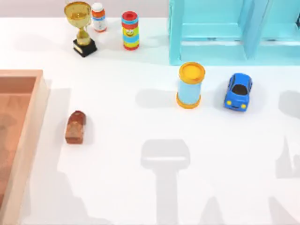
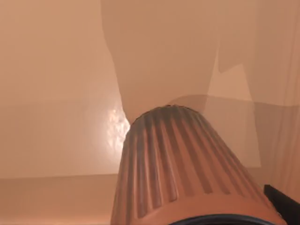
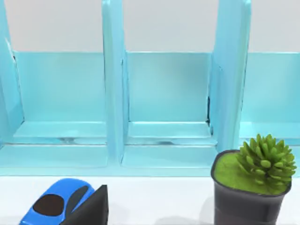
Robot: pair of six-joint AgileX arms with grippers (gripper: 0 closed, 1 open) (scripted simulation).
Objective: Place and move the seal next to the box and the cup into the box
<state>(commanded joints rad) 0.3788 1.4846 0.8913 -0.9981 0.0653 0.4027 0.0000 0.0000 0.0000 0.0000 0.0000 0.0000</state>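
Observation:
The seal [image 1: 75, 127], a small glossy reddish-brown block, lies on the white table just right of the box [image 1: 29, 140], a shallow light-wood tray at the top view's left edge. In the left wrist view the dark brown ribbed cup [image 2: 183, 168] sits very close to the camera, its narrow end pointing away, above the box's orange-brown floor [image 2: 56, 93]. A dark finger [image 2: 283, 204] of my left gripper touches the cup's side. A dark finger [image 3: 89, 208] of my right gripper shows in the right wrist view, facing the shelf.
A turquoise shelf unit [image 1: 229, 33] stands at the back right, with a blue toy car [image 1: 238, 91] and a light-blue cylinder with a yellow lid [image 1: 191, 85] before it. A gold trophy [image 1: 80, 28], small bottle [image 1: 98, 17] and striped can [image 1: 130, 30] line the back. A potted plant [image 3: 253, 183] stands near the shelf.

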